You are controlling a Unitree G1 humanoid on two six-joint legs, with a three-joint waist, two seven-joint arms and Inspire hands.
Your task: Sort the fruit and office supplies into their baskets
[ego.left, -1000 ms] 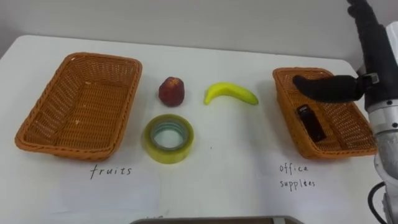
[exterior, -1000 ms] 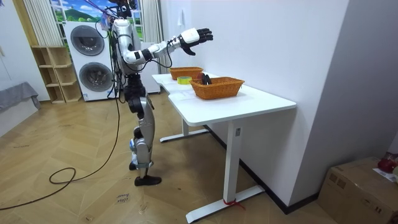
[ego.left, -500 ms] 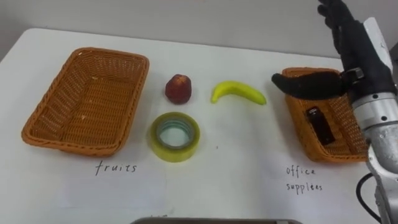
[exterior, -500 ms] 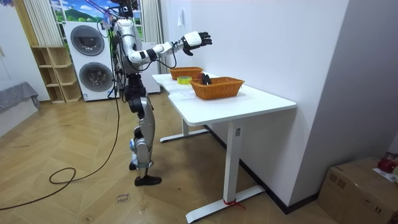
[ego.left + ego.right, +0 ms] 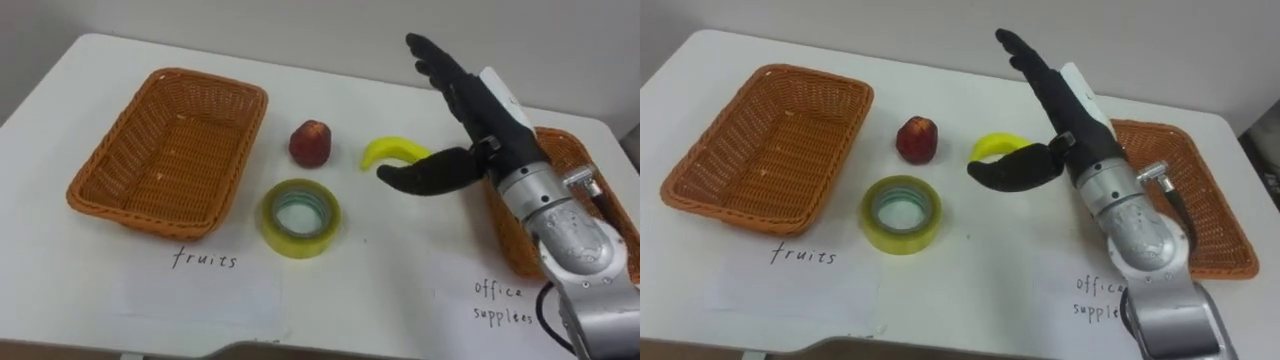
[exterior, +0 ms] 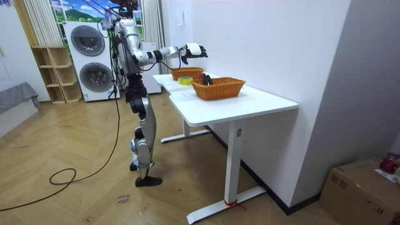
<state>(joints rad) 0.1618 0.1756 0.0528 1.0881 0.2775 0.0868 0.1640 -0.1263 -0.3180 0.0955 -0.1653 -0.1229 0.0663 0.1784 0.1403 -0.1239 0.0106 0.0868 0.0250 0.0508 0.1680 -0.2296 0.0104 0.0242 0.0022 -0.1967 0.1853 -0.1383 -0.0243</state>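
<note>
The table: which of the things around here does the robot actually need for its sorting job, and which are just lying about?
Part of the job: apple, banana, tape roll, left basket, right basket. The open right hand is raised near the banana.

Just lying about, in the room view: washing machines, wooden shelf, cardboard box.

Black-fingered right hand [image 5: 476,112] on a silver, rounded metal forearm.
</note>
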